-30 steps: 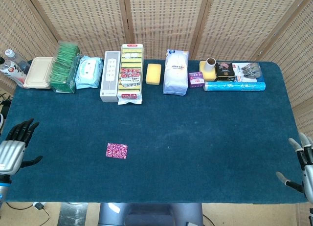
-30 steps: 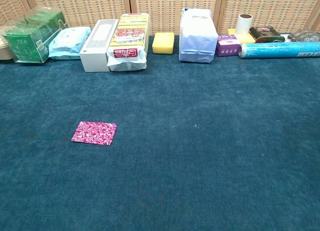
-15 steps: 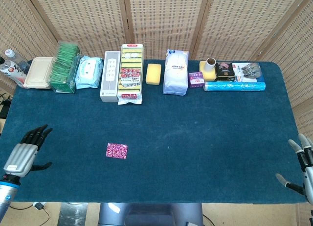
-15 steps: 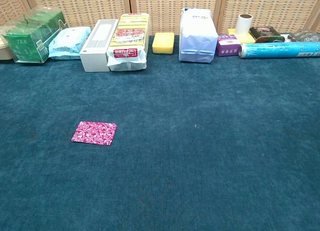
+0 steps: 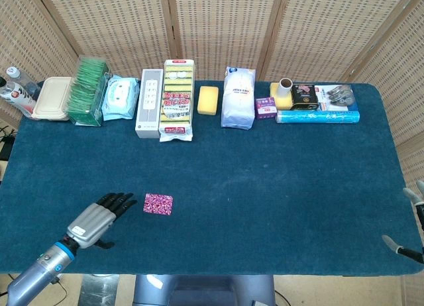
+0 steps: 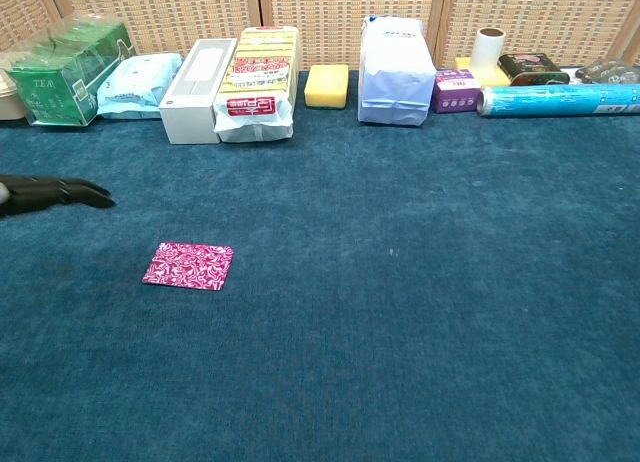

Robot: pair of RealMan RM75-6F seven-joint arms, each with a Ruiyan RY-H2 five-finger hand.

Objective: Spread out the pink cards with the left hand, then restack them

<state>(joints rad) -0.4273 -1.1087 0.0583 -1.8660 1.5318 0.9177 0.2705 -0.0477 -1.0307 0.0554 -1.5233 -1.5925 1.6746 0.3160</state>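
Head view: pink cards (image 5: 158, 204), neat swirl-patterned stack, flat on table (image 5: 278, 187).

- My left hand (image 5: 99, 215) hovers just left of the pink cards (image 5: 158, 204), fingers extended, holding nothing.
- My right hand (image 5: 412, 223), well right of them, shows only fingertips.

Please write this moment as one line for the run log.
phase: approach | left hand: open, beside pink cards, not touching | cards: stacked, not yet spread | right hand: at table edge, idle
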